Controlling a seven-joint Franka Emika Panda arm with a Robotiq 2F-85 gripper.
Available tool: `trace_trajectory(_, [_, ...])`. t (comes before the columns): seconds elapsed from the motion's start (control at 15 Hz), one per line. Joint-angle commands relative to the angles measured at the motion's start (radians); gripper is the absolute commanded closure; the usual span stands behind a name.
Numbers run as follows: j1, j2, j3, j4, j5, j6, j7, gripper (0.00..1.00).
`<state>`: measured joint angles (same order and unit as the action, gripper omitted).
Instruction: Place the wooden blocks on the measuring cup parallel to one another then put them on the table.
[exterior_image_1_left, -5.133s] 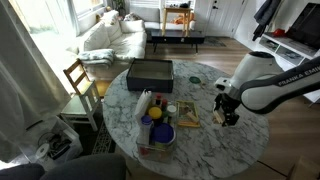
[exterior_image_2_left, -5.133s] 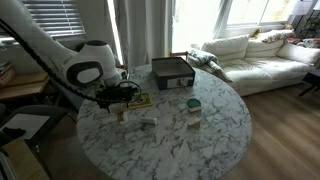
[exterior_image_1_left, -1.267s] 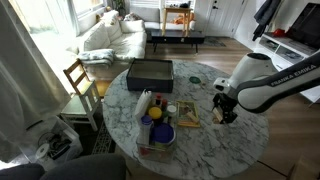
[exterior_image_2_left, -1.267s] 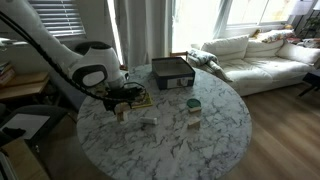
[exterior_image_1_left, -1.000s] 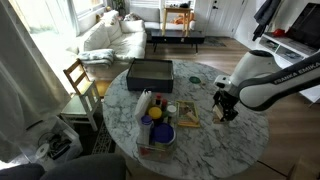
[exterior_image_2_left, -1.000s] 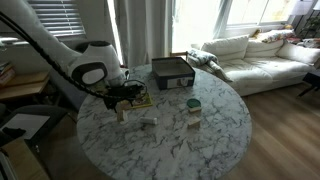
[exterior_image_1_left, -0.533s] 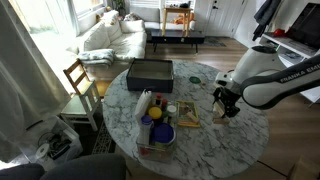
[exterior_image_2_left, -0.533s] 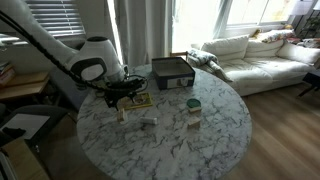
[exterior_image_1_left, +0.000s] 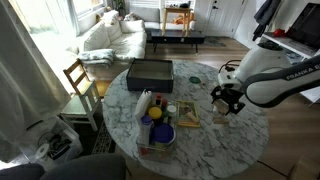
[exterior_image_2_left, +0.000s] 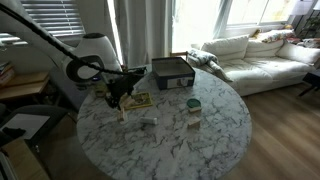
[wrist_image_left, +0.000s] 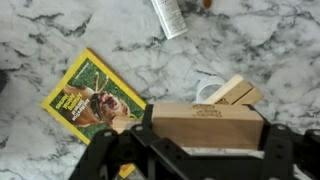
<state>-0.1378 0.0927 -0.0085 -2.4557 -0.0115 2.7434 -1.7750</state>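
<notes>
Wood fills the gap between my fingers (wrist_image_left: 278, 148): one wooden block (wrist_image_left: 205, 125), pale tan and lying level, is clamped end to end in my gripper (exterior_image_1_left: 227, 104), and it hangs clear of the table (exterior_image_1_left: 215, 140). A second wooden block (wrist_image_left: 232, 91) lies tilted just behind it. It rests on a white measuring cup (wrist_image_left: 205, 90), of which only a sliver shows.

Against the frame from half a second back, I have come up. In both exterior views my wrist sits higher over the marble and the block has risen with it. Before that I was low over the same spot.

Of the containers, a dark open box (exterior_image_1_left: 150, 72) stands at the far side of the table. From these angles I cannot tell what is in it. A blue-lidded tub (exterior_image_1_left: 158, 133) sits near the table's edge by the window side, its contents hidden.

Below me and to one side lies a yellow magazine (wrist_image_left: 95, 95), flat on the marble and apart from the cup. A white tube (wrist_image_left: 168, 15) lies further off. A small green round item stands toward the table's middle. A wooden chair (exterior_image_1_left: 80, 80) is drawn up at the rim, and a pale sofa (exterior_image_1_left: 110, 35) stands beyond it.
</notes>
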Motion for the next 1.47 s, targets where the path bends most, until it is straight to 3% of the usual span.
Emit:
trace_trajectory(0.0, [-0.01, -0.045, 0.014, -0.043, 0.08, -0.006, -0.265, 0.4])
trace_trajectory(0.33, [-0.001, -0.051, 0.003, -0.054, 0.121, -0.063, -0.574, 0.4])
trace_trajectory(0.6, [0.007, -0.038, -0.013, -0.064, 0.071, -0.064, -0.648, 0.4])
trace_trajectory(0.67, [0.013, -0.026, -0.01, -0.043, 0.092, -0.057, -0.611, 0.15])
trace_trajectory(0.93, [0.013, -0.024, -0.011, -0.048, 0.086, -0.057, -0.627, 0.15])
trace_trajectory(1.0, [0.013, -0.024, -0.011, -0.049, 0.086, -0.057, -0.628, 0.4])
trace_trajectory(1.4, [0.02, 0.001, -0.011, -0.044, 0.049, -0.076, -0.694, 0.4])
